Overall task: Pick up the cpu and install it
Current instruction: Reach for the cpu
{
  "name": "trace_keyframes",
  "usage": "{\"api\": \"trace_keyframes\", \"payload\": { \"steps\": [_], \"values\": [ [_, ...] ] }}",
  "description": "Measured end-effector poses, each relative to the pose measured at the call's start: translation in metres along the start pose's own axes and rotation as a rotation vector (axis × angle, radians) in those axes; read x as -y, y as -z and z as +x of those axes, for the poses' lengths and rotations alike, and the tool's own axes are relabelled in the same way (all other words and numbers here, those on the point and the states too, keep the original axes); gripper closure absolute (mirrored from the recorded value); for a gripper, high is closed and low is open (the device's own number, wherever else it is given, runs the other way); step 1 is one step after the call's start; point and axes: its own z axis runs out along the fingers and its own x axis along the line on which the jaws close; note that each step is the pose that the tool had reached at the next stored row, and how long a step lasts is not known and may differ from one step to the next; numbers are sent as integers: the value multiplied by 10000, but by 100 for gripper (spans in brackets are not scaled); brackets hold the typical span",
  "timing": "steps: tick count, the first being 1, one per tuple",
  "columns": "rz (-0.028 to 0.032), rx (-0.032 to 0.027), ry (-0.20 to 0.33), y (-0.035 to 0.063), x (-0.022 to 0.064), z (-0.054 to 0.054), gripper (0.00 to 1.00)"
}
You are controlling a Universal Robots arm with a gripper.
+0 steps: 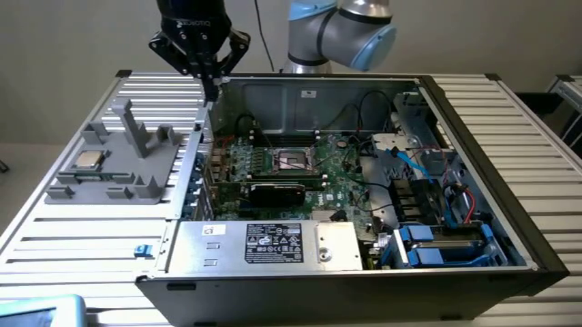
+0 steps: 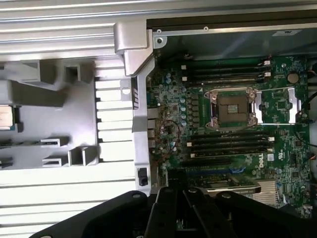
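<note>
1. Hovering over the back corner of the PC case (image 1: 300,102), at the exterior view's left side of it, the end effector (image 1: 210,88) has its fingers pinched closed w/ nothing btwn them.
2. The cpu (image 1: 88,159) lies flat, silver top up, in a recess of the grey fixture (image 1: 136,180) on the counter (image 1: 91,231). It is well apart from the end effector and not yet picked up.
3. The socket (image 2: 233,106) on the motherboard inside the case looks empty, its dark centre showing.
4. Handling, my guess: light, stiff and thin. The smooth metal top is prob slippery, and the underside contacts are likely fragile, so no squeezing hard or dragging.
5. Where to hold, imo: two opposite thin edges, jaws square to the chip and the top left untouched. The fixture walls round the recess may leave little room for the fingers.
</note>
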Motion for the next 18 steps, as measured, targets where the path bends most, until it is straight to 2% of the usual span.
{"api": "trace_keyframes", "payload": {
  "steps": [18],
  "values": [
    [0,0,-1,12,58,820,89]
  ]
}}
